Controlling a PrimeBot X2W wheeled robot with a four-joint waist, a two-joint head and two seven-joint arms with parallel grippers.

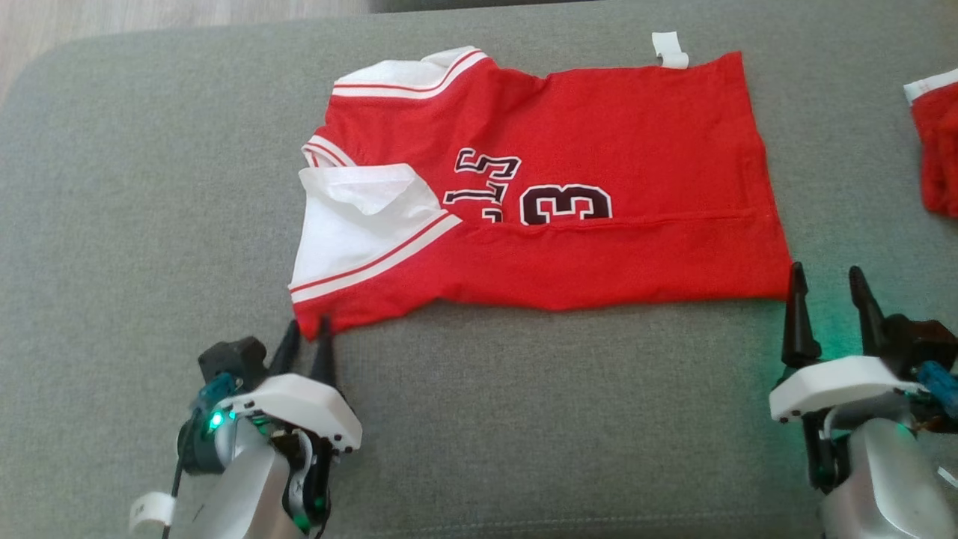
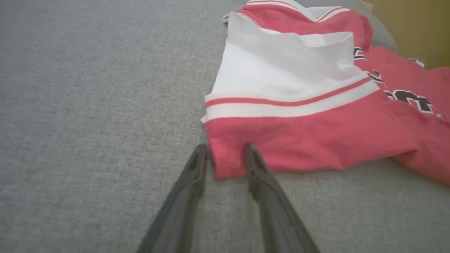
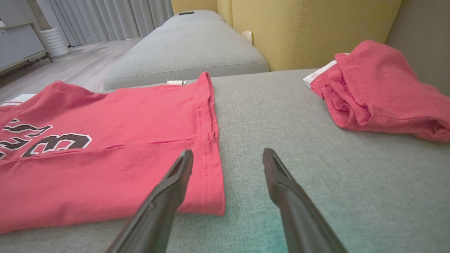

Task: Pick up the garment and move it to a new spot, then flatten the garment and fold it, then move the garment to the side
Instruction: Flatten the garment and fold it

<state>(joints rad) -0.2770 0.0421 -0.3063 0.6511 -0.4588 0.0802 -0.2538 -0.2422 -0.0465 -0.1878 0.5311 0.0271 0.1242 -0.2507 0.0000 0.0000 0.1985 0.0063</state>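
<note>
We see a second red garment (image 1: 939,142), crumpled, at the far right of the grey sofa seat (image 1: 150,187), well apart from the task's garment (image 1: 599,135). Behind the seat, the right wrist view shows a yellow backrest (image 3: 309,28), another grey cushion (image 3: 186,49) and, further away, a wooden floor (image 3: 81,66) with pale curtains (image 3: 105,17).

The garment is red with white sleeves and dark numbers. It lies flat in the middle of the seat, and its near edge is folded up over the lower part of the numbers. A small white tag (image 1: 670,51) sticks out at its far edge.

The left gripper (image 1: 307,333) is low at the near left corner of the garment, with its fingers pointing away from the robot. Its jaws are a little apart, and the red corner sits between the tips. The right gripper (image 1: 827,281) is at the near right corner. Its jaws are wide apart, with one finger at the hem and the other over the bare seat.
</note>
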